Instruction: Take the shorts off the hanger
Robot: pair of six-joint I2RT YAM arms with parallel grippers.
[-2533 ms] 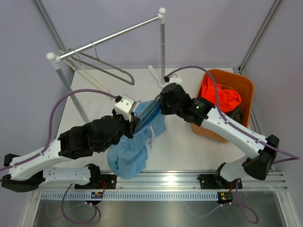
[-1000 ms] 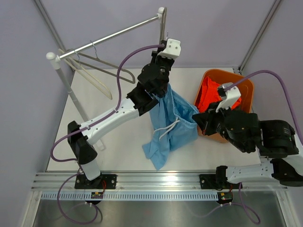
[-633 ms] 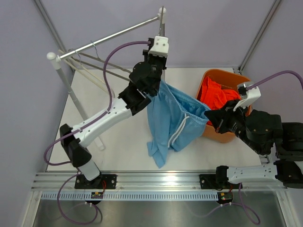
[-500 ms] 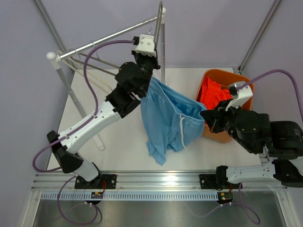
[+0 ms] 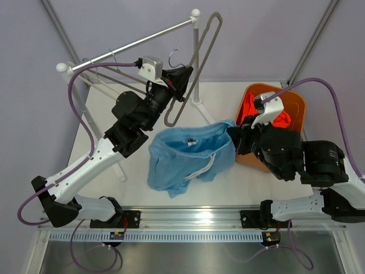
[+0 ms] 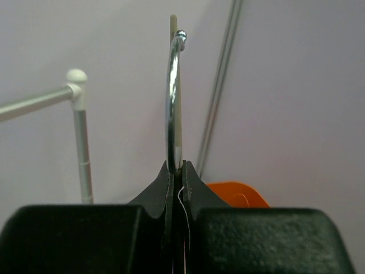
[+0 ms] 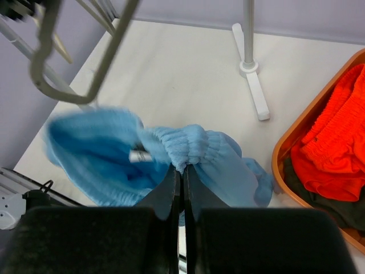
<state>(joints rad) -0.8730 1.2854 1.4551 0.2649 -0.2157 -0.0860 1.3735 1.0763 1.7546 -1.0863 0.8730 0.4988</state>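
Both grippers are clamped shut: the left gripper (image 6: pixel 177 171) pinches the hanger (image 6: pixel 173 103) at its hook, which rises above its fingers; the right gripper (image 7: pixel 181 169) nips the light blue shorts (image 5: pixel 188 157) at the waistband, cloth sagging beneath; orange shorts (image 7: pixel 331 148) lie in the bin (image 5: pixel 288 98) right of its fingers.

Left end effector (image 6: pixel 175 171) raised high, clamped; right end effector (image 7: pixel 181 169) lower, clamped.

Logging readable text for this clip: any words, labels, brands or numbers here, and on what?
None readable. The light blue shorts, the hanger and the orange bin show no print; the small boards at the arm bases are too small to read.
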